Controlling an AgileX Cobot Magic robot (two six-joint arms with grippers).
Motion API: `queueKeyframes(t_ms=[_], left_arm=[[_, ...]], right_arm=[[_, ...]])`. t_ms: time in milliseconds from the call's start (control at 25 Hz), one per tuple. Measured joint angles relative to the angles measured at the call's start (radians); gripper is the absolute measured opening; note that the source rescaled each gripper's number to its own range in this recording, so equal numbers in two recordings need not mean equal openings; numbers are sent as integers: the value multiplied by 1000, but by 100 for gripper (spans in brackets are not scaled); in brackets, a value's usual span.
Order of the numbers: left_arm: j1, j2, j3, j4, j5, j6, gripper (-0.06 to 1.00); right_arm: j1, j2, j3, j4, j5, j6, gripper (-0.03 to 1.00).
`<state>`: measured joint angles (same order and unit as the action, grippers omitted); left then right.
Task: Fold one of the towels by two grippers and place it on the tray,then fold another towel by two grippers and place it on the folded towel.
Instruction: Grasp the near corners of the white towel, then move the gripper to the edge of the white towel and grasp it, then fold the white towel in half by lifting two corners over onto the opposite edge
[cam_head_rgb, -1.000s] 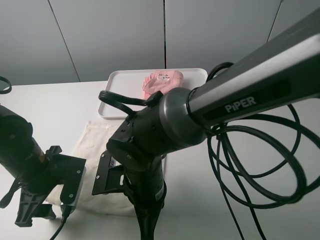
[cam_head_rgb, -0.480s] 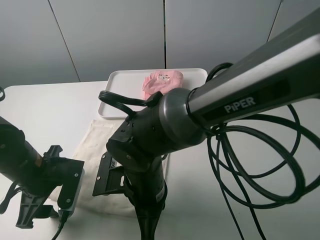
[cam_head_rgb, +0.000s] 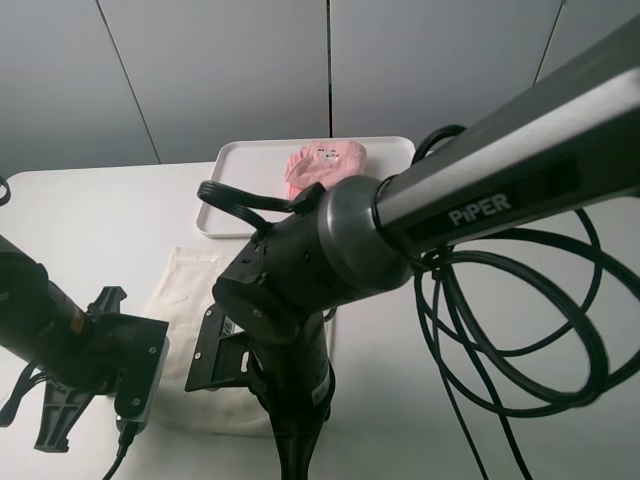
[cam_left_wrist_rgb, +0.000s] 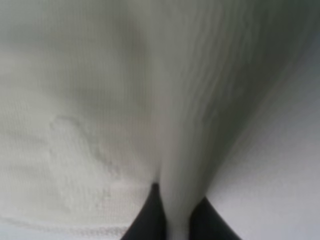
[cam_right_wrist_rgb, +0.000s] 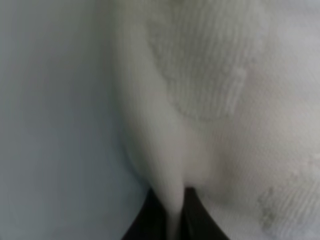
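While in two grippers (cam_left_wrist_rgb: 176, 220) (cam_right_wrist_rgb: 172, 212), one white towel (cam_head_rgb: 190, 285)

White table (cam_head_rgb: 90, 215) carrying a tray and a towel
The white tray (cam_head_rgb: 245, 175) is sitting at the far side; a cream towel (cam_head_rgb: 185, 290) is lying just before it.

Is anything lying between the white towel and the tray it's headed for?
Nothing visible does. The white towel, pinched by the left gripper and right gripper, lies just short of the tray, bare table between. The pink towel on the tray is its landing spot. The right arm hides part of that stretch.
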<state>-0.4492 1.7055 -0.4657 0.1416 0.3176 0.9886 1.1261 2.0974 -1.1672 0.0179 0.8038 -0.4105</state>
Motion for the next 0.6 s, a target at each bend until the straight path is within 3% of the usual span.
queueKeyframes(t_ms=[160,320,600], left_arm=[[0,-1,0,2,-1,-34,2],[0,-33,7,-47,4,-60,1],[0,-151,12,-82,14,-216,1]], right_arm=[[0,0,0,7,4,2,0],[0,-11,2,22,21,4,0],[0,-132,6,16,35,41,0]])
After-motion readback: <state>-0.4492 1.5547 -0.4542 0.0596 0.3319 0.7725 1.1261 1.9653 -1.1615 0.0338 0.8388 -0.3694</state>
